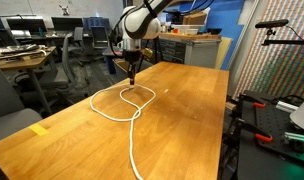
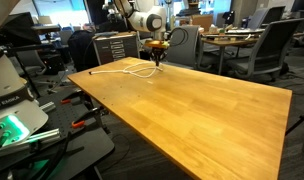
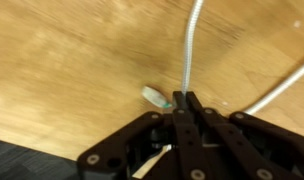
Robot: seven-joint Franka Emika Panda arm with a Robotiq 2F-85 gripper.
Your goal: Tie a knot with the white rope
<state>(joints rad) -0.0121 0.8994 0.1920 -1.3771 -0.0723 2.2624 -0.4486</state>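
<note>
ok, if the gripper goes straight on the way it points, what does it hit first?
The gripper points down with the white rope at its closed fingertips, so next comes the wooden table directly below. How big the gap is, I can't tell.

One white rope (image 1: 138, 112), one wooden table (image 1: 192, 130), one robot arm (image 1: 142, 22), one yellow tape patch (image 1: 40, 129)

Light wooden table (image 1: 192, 110) with a smooth plank-grain top, seen in both exterior views. The white rope (image 1: 132, 130) lies on it left of the middle. It curls into one loose loop that crosses itself, and a long tail runs toward the near edge. A small yellow tape strip (image 1: 39, 129) sits by the left edge.
</note>
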